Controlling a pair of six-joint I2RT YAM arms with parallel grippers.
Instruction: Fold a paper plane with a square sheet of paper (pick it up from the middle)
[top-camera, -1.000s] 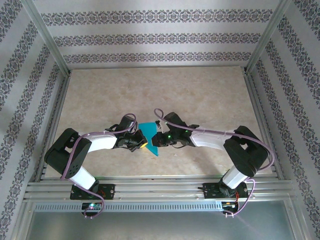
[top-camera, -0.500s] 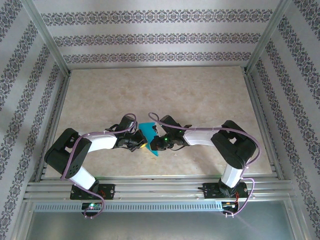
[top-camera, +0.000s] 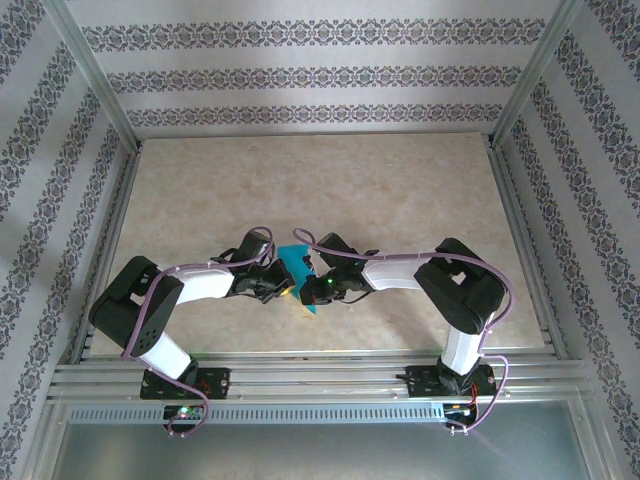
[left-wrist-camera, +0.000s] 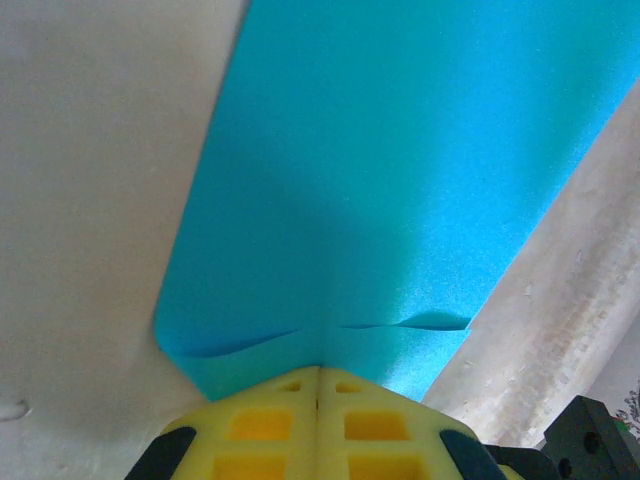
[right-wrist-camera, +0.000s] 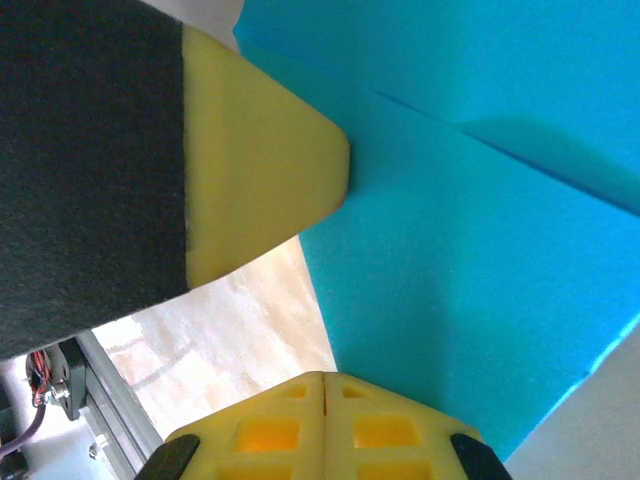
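The square sheet of paper (top-camera: 296, 262) is teal-blue and partly folded, and it lies on the table between the two grippers near its front middle. My left gripper (top-camera: 285, 288) is shut on its lower edge. In the left wrist view the paper (left-wrist-camera: 400, 150) stretches away from the closed yellow fingertips of the left gripper (left-wrist-camera: 320, 370), with a folded flap edge just above them. My right gripper (top-camera: 312, 291) is shut. In the right wrist view the right gripper (right-wrist-camera: 323, 376) has its tips at the edge of the paper (right-wrist-camera: 480, 250), and the left gripper's yellow finger (right-wrist-camera: 260, 170) touches the sheet.
The beige table (top-camera: 320, 190) stretches away behind the arms. Aluminium frame rails (top-camera: 320, 375) run along the near edge and up the sides. Patterned walls enclose the cell. The two wrists are very close together over the paper.
The right arm has folded its elbow inward and its gripper has moved down, beside the paper and the left gripper. The left arm and the paper have stayed put.
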